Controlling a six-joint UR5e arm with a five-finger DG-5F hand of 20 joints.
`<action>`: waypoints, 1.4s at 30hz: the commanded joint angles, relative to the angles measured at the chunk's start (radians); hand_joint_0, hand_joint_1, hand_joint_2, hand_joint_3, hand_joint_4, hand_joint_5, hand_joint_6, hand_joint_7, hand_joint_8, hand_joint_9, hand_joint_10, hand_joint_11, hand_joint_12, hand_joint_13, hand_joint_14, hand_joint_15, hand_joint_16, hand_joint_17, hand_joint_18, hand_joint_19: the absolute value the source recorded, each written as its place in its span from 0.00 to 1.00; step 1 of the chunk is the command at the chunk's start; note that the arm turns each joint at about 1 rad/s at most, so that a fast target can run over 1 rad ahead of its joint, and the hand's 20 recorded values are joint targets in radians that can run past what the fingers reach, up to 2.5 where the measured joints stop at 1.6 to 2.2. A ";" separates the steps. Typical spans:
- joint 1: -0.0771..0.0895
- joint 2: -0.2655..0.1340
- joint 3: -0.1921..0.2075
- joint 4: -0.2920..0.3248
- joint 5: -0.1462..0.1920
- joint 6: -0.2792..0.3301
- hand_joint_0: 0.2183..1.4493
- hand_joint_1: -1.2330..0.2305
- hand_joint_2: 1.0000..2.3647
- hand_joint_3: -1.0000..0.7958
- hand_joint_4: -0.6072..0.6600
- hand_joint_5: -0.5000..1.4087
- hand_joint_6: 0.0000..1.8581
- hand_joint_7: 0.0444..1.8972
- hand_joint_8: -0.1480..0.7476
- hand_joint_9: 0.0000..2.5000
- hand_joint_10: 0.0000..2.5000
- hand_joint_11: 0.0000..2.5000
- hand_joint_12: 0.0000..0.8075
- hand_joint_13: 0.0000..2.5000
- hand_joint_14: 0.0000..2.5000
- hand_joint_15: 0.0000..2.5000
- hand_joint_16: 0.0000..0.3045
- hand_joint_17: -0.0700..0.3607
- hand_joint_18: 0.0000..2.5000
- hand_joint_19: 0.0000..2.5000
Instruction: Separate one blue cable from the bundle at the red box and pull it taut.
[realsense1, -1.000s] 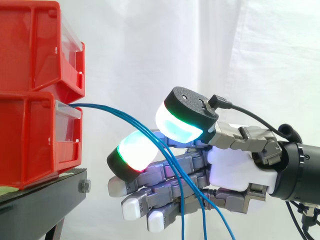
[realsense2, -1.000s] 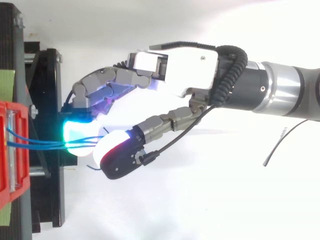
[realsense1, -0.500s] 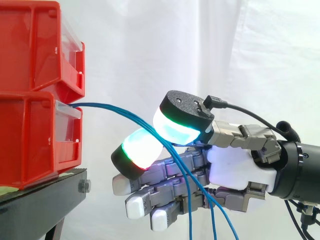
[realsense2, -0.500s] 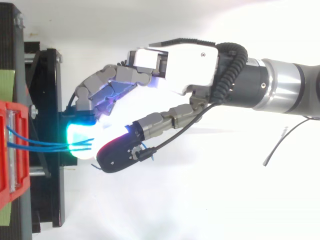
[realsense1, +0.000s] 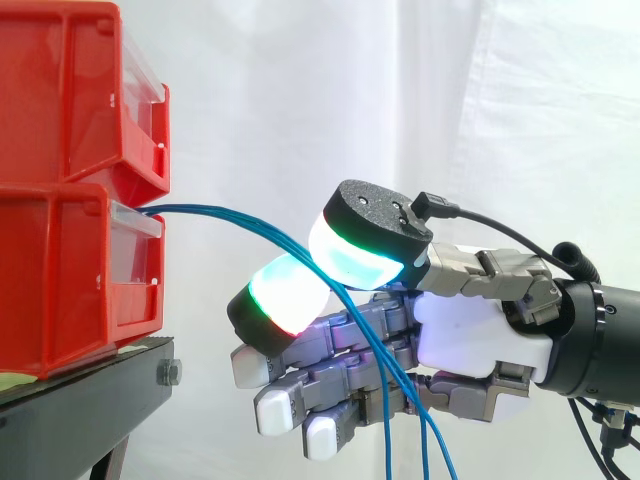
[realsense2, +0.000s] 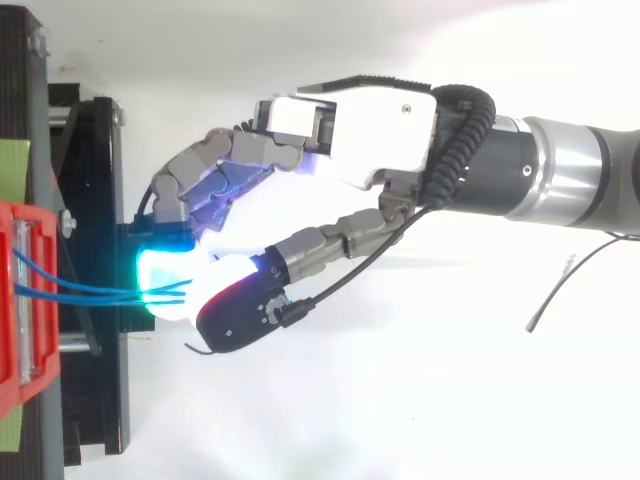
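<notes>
A white curtain (realsense1: 450, 100) hangs behind everything. Far left of the hand, two red bins are stacked on a black stand (realsense1: 80, 410), the upper red bin (realsense1: 70, 90) jutting a little over the lower red bin (realsense1: 60, 280). The blue cables (realsense1: 230, 219) leave the front lip of the lower bin and run together toward the hand, sloping downward. The hand (realsense1: 470, 335) reaches in from the right with curled fingers. Its thumb pad sits above and a glowing finger pad (realsense1: 285, 300) below, closed on the bundle. All the strands pass between them, none apart from the others. Past the pads the cables drop slack across the lower fingers, in front of the palm.
</notes>
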 joint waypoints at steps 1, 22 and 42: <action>0.002 0.000 0.001 0.000 0.000 0.000 0.36 0.30 0.01 0.38 0.56 0.16 0.50 0.50 0.52 0.29 0.00 0.27 0.43 0.30 0.01 0.19 0.14 0.38 0.31 0.26; 0.002 0.001 0.001 -0.002 -0.002 0.000 0.37 0.14 0.00 0.28 0.59 0.17 0.51 0.50 0.52 0.34 0.01 0.34 0.42 0.36 0.01 0.25 0.14 0.38 0.38 0.29; 0.002 0.000 0.010 -0.009 -0.002 0.026 0.24 0.49 0.00 0.28 0.59 0.18 0.47 0.48 0.55 0.39 0.01 0.34 0.44 0.38 0.01 0.26 0.15 0.40 0.39 0.31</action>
